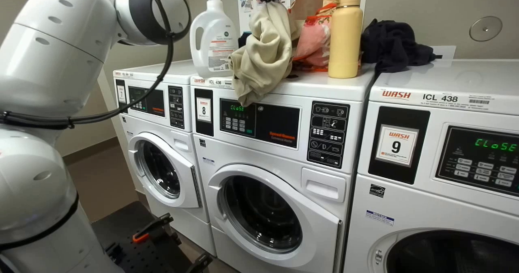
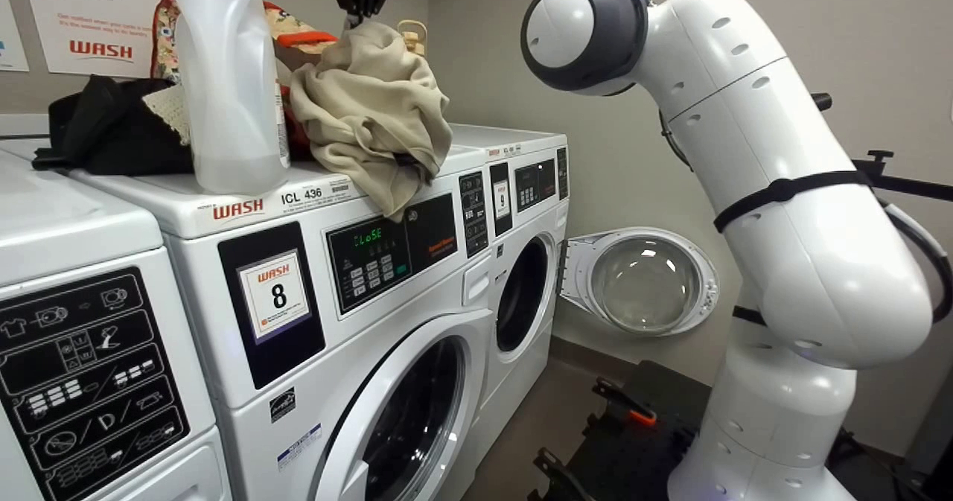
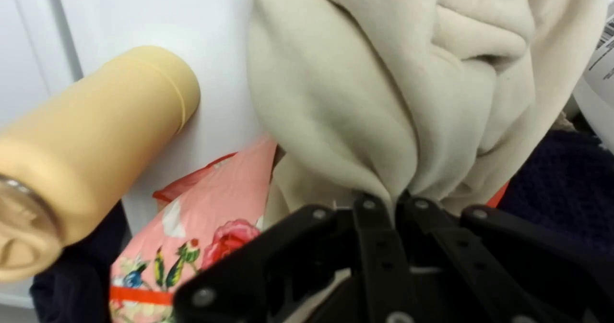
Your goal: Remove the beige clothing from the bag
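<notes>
In front of the bag [image 3: 206, 208], the gripper [image 3: 394, 205] is pinched tight on the gathered top of the beige cloth [image 1: 263, 50], holding it high, probably so that its whole length can be drawn clear; whether any of it sits inside the bag, I cannot tell. The cloth looks soft and matte, bunched narrow at the grip and swelling into deep rolled folds, its lower end drooping to a point over the front edge of the washer [image 1: 259, 153] beneath the bag. A pale yellow bottle [image 1: 346, 41] stands upright near the bag on one side, and a detergent jug [image 1: 215, 41] stands on its opposite side, past the cloth; both seem simply parked there, though they could help fence the bag in. Farther back, dark clothes [image 1: 389, 41] lie heaped beyond the bottle's side of the bag, likely there to be out of the way.
</notes>
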Available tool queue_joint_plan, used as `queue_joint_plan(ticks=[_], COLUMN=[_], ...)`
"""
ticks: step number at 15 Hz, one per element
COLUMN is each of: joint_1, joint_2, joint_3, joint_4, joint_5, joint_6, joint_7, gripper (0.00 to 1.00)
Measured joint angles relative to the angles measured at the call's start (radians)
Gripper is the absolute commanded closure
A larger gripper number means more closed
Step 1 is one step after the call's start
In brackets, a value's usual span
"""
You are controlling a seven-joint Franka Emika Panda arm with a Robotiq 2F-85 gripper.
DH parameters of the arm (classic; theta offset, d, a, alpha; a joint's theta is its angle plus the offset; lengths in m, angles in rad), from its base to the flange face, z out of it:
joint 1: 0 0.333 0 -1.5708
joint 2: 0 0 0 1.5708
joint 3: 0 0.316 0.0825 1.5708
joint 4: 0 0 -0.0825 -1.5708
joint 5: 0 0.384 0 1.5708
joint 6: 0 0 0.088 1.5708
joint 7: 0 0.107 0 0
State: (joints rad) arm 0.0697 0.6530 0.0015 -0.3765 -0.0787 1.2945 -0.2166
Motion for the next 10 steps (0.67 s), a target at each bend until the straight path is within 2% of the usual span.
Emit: queue_joint_plan(ticks=[3, 4, 5, 6, 10], joint_1=[0.0, 0.0, 0.0, 0.0, -0.002], joint_2=[0.052, 0.066, 0.077, 0.086, 0.095], joint_3=[0.014, 0.016, 0.018, 0.019, 0.019], joint_4=[0.0, 0.0, 0.001, 0.001, 0.012], joint_5=[0.022, 0.026, 0.028, 0.028, 0.026], joint_6=[-0.043, -0.055, -0.065, -0.07, -0.072], joint_7=[0.0, 0.0, 0.0, 0.0, 0.0], gripper=[0.98, 0.68, 0.67, 0.62, 0.31])
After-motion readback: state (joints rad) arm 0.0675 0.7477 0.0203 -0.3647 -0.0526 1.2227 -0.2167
